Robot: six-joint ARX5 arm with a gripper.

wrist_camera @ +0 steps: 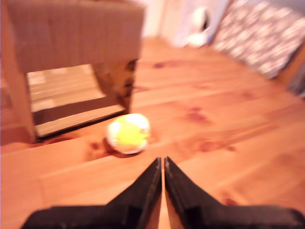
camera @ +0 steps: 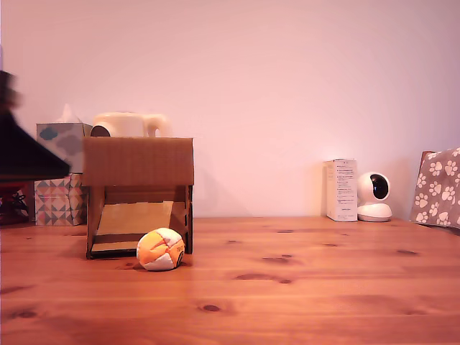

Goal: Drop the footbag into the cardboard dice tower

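The footbag, a soft ball of orange, yellow and white panels, rests on the wooden table just in front of the cardboard dice tower, by its cut-out lower front and sloped ramp. In the wrist view the footbag lies a short way beyond my gripper, whose two black fingers are pressed together with nothing between them. The dice tower stands behind the ball. In the exterior view only a dark blurred part of the arm shows at the left edge.
Patterned tissue boxes and a cream object sit behind the tower. At the exterior view's right stand a slim white carton, a small white camera and a paw-print fabric item.
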